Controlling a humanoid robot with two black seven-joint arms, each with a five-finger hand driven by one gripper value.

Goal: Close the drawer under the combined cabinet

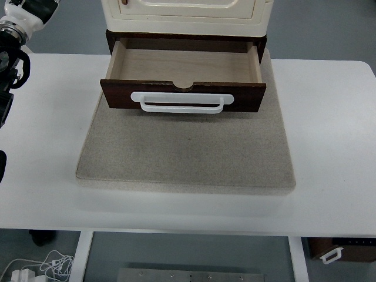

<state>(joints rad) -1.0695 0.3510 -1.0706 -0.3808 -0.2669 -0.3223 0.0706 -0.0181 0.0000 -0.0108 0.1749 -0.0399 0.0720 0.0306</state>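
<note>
Dark brown wooden drawer [183, 73] with a white handle [181, 101] stands pulled out under the cream cabinet [185, 14] at the white worktop's [329, 147] far edge; left arm [14, 35] at the far left corner, hand state unclear.

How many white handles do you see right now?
2: one handle on the open drawer front, and a second handle below the table, bottom right. Others may be hidden.

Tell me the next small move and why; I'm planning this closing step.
Probably bring the left arm, now at the table's left edge, across to the drawer front near the white handle. The drawer stands pulled out and empty, and nothing touches it yet.
</note>
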